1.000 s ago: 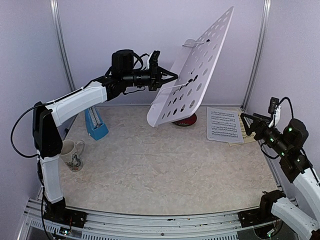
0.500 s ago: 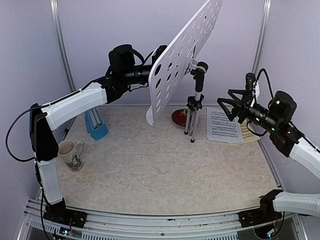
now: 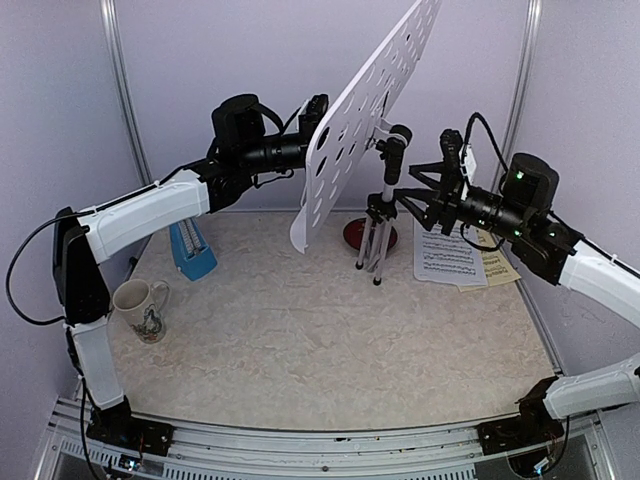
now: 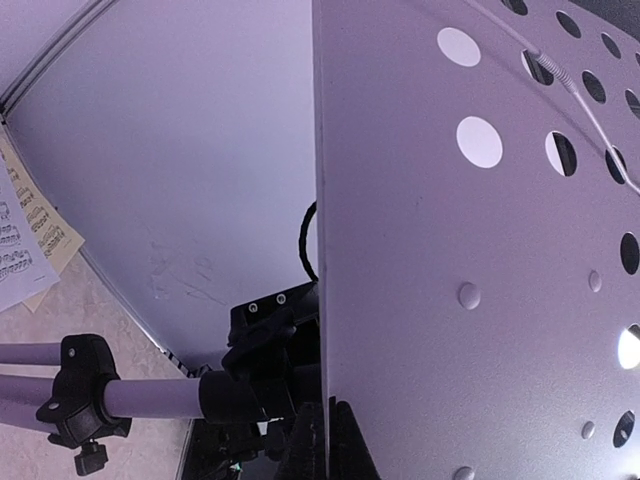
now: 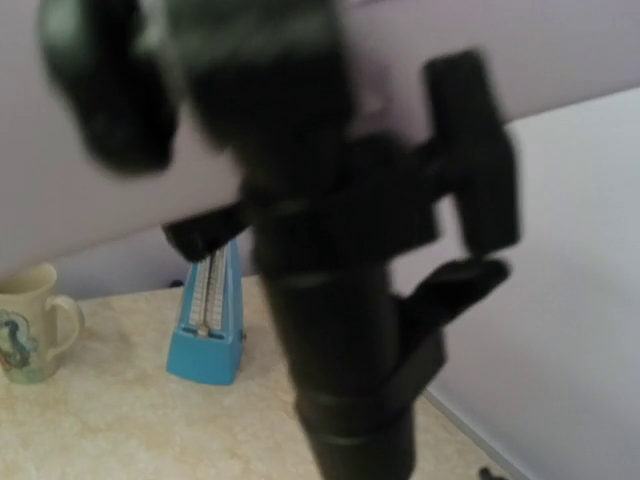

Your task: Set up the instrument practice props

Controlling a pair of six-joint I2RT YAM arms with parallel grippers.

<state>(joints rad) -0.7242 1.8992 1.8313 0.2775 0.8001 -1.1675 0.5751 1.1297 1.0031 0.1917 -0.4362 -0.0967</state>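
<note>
Pale marbled desk (image 3: 300, 340): carries everything listed.

White perforated music stand (image 3: 365, 105) on silver tripod: upright at back centre, panel steeply tilted.

Left gripper (image 3: 312, 135): jaws clamped on the panel's edge.

Right gripper (image 3: 412, 188): jaws apparently spread, beside the black neck clamp (image 3: 392, 150).

We judge stand-erecting in hand. Next move: steady the neck, then level the panel.

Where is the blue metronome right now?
In the top view, the blue metronome stands at the back left, behind the mug and below the left arm.
</note>
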